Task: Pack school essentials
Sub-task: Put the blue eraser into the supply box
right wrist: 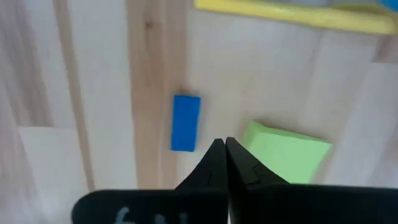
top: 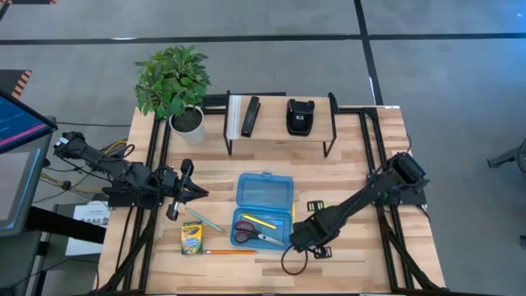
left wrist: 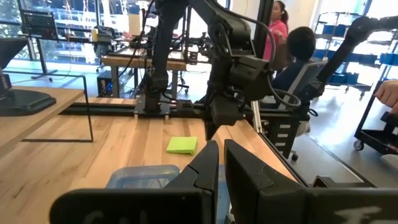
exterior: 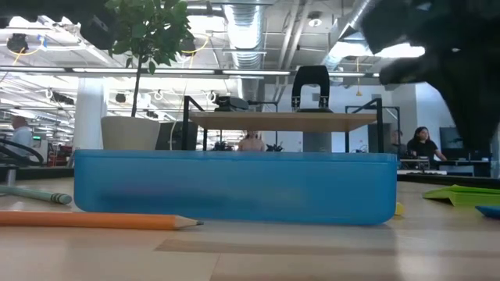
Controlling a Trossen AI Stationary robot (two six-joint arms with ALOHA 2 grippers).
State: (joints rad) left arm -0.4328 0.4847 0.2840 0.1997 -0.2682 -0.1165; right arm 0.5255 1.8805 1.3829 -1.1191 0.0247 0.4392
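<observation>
In the high view the right arm [top: 362, 201] hides the sticky-note pad [right wrist: 287, 152] and eraser [right wrist: 185, 122]. The low view cuts off 1 orange pencil [exterior: 94, 221] (its blunt end) and blurs the case [exterior: 234, 187] contents.

Right under the right claw [right wrist: 224, 144] lie the small blue eraser [right wrist: 185, 122] and the lime-green sticky-note pad [right wrist: 287, 153], flat and apart. Left of that claw, red-handled scissors [top: 251, 234] and a yellow pencil [top: 260, 222] rest in the blue case. Beyond them, near the left claw [top: 200, 192], sit the crayon box [top: 192, 238] and an orange pencil [top: 230, 252].
</observation>
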